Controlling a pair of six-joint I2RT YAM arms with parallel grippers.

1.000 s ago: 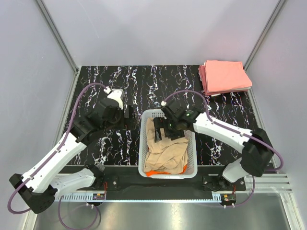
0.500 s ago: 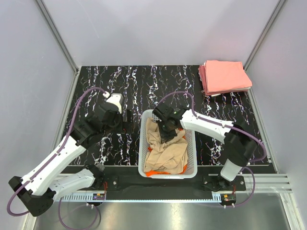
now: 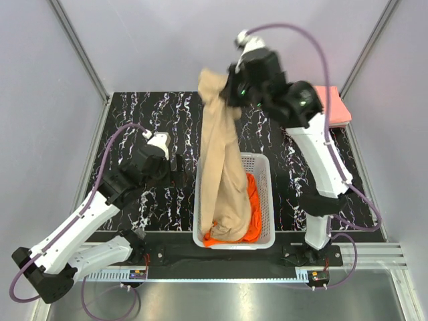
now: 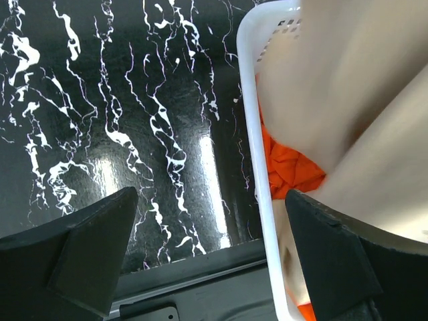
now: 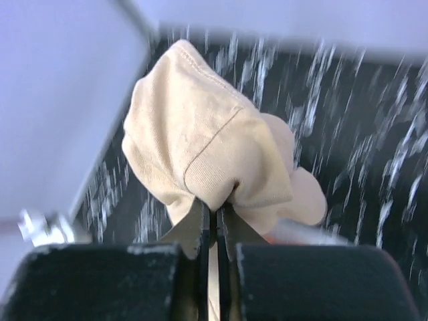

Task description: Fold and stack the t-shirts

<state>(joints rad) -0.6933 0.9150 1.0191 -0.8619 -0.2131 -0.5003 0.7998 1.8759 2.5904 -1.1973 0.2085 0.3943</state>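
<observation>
**Tan shirt goes up.** The right jaws, pressed together on a fold of the tan t-shirt (image 5: 207, 147), hold it high over the white basket (image 3: 268, 200). The cloth bunches just beyond their tips and the rest hangs straight down below them in one long drape. The height looks chosen so the shirt's own weight pulls it out of the pile and straightens it before it is laid out for folding. The lower end reaches down to the basket, but whether it hangs clear of the rim cannot be told.

Far beneath the right jaws, the orange t-shirt (image 3: 253, 199) lies in the basket, exposed along one side of the drape and apparently touching it.

The left jaws stand spread wide and grip nothing. They hover well above the marbled counter (image 3: 147, 114), with the basket's rim just beside one finger and bare counter between the two. That post beside the basket seems meant for catching the hanging hem.

The folded salmon-pink t-shirts (image 3: 338, 107) sit stacked at the counter's far corner, below the right jaws and well apart from the left pair. They mark where finished pieces go.

Neither loose shirt is folded yet. The risk to watch is the hem snagging on the basket's lattice or dragging the orange shirt along.
</observation>
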